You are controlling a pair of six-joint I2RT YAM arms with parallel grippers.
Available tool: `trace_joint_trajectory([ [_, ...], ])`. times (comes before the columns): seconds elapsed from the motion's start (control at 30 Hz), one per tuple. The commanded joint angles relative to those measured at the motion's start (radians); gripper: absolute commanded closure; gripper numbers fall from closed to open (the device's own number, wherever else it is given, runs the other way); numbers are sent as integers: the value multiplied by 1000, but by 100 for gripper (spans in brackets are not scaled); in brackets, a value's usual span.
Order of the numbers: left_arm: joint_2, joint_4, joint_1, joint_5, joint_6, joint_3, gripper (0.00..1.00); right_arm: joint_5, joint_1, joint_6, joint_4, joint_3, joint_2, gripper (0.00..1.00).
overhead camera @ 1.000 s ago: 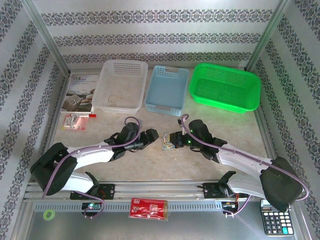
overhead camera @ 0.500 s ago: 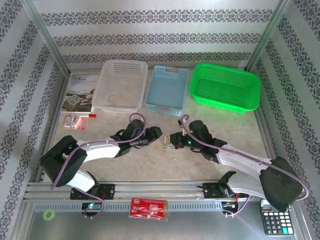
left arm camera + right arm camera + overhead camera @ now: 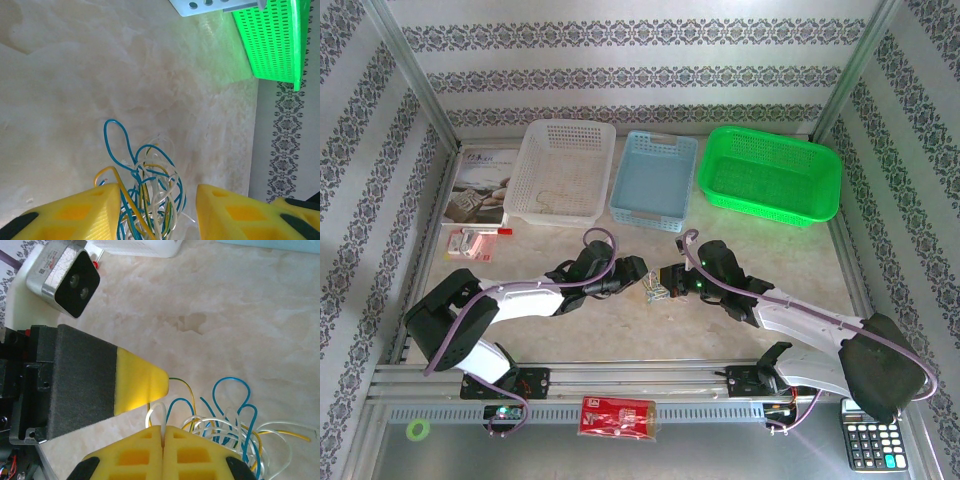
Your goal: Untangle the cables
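Left tool spread wide over cables; right tool closed, seemingly pinching a white strand

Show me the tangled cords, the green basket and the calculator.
tangled cords (image 3: 143, 176): left wrist view, on the middle of the knot.
green basket (image 3: 770, 180): top external view, on its bare floor.
calculator (image 3: 868, 445): top external view, on its keypad.

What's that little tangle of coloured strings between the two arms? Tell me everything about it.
The cables are a small knot of thin, glossy cords, blue, yellow and white, looped over one another on the pale marble-look table. The right gripper is shut on a white loop; the left gripper, open, straddles the bundle.
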Motion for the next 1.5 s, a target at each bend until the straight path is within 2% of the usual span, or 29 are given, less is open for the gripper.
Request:
trace_joint_trajectory([
  [0.0, 18, 51, -21, -9, -18, -3, 59, 12, 9, 5, 32, -17, -4, 100],
  [0.13, 31, 58, -25, -14, -20, -2, 72, 13, 8, 5, 33, -20, -6, 100],
  [0.3, 20, 13, -25, -36, 20, 30, 100, 27, 8, 10, 36, -42, -2, 100],
  [0.5, -51, -211, -34, -101, 188, 158, 100, 49, 3, 34, 103, -98, 46, 100],
  [0.6, -80, -249, -53, -123, 277, 204, 100, 56, 3, 43, 140, -124, 92, 100],
  [0.77, -123, -191, -89, -139, 397, 214, 100, 68, 5, 57, 197, -135, 177, 100],
  [1.03, -220, 34, -110, -161, 506, 97, 100, 70, 6, 79, 245, -136, 260, 100],
  [1.3, -350, 59, -113, -243, 616, 36, 100, 67, 6, 93, 234, -129, 244, 100],
  [1.37, -383, 17, -112, -272, 648, 47, 100, 63, 6, 96, 225, -123, 236, 95],
  [1.47, -431, -68, -110, -347, 704, 85, 100, 52, 6, 98, 195, -111, 213, 77],
])
